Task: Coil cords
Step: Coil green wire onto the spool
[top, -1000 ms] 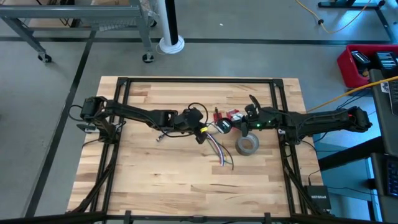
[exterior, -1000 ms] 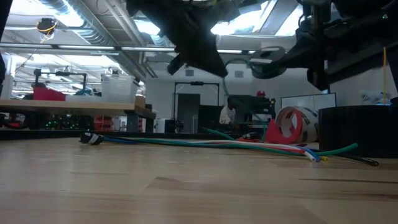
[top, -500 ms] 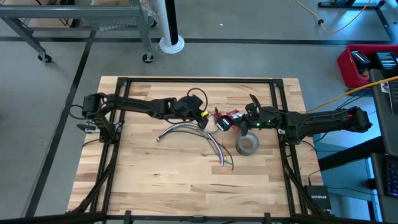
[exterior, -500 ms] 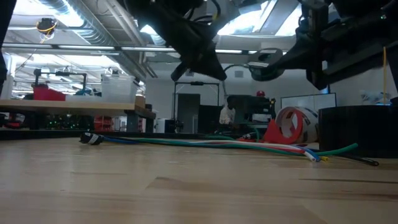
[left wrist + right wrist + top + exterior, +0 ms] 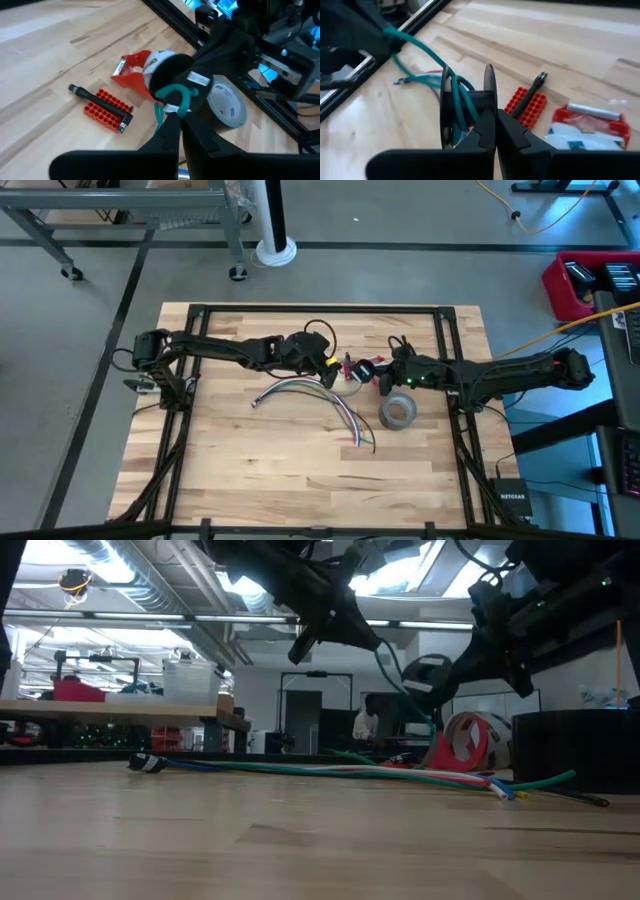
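The bundle of multicoloured cords (image 5: 300,386) lies loose on the table in a long curve, also in the low view (image 5: 350,770). A shorter dark green wire (image 5: 415,42) runs from my left gripper (image 5: 328,370) to a black spool (image 5: 467,107), with a few turns wound on the spool. My left gripper (image 5: 175,120) is shut on the wire above the table's middle. My right gripper (image 5: 376,380) is shut on the spool just to its right. Both are raised above the table. My left gripper pinches the green wire (image 5: 172,102) between its two fingertips, near the wire's free curled end. The wire is lifted clear and runs in a slack slant down to the spool (image 5: 430,675). My right gripper holds the black spool by one flange (image 5: 490,92), pinched between its shut fingers coming level from the table's right. The fingers hide the exact place. The spool is lifted clear, with its flanges on edge and the green turns (image 5: 457,102) on its core.
A grey tape roll (image 5: 397,412) lies flat just near of my right gripper. Small red-and-white pieces (image 5: 585,127), a red studded strip (image 5: 105,107) and a black stick (image 5: 532,90) lie under and beyond the grippers. Black frame rails (image 5: 455,380) run along the table's sides.
My left gripper has gone from above the bundle toward the table's far edge and risen, drawing the green wire out from the spool. My right gripper has come down a little, shifted a little toward the far edge and turned, so the spool has tipped from flat to on edge.
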Motion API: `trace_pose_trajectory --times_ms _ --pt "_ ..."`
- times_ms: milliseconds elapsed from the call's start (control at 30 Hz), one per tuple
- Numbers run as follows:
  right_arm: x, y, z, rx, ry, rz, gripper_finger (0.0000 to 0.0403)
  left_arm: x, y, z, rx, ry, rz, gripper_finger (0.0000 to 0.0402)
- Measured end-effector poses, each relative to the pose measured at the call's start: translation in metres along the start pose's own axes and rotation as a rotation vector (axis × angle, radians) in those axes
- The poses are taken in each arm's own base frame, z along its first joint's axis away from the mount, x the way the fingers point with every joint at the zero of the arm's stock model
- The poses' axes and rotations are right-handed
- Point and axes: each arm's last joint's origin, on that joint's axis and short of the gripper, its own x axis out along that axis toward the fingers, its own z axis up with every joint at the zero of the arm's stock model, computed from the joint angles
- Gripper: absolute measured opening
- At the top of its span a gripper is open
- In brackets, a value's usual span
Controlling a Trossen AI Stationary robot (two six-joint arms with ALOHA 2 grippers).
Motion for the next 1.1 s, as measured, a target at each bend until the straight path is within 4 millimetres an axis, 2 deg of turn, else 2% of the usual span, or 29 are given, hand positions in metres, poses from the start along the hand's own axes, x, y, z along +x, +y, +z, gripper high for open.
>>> trace_pose_trajectory --times_ms 433,633,767,1100 --pt "0.008 0.006 0.007 -0.018 -0.142 -0.014 0.0001 0.000 -0.014 -0.007 -0.065 0.008 -0.056 0.0000" --pt "0.016 0.009 0.007 -0.031 -0.163 -0.004 0.0001 -0.001 -0.024 0.001 -0.067 -0.090 -0.142 0.0000" --pt "0.022 0.011 0.006 -0.026 -0.165 0.031 0.0001 -0.001 -0.022 0.003 -0.075 -0.102 -0.146 0.0000" --pt "0.029 0.026 0.019 -0.035 -0.187 0.064 0.0001 0.018 -0.020 -0.003 -0.099 -0.134 -0.175 0.0000"
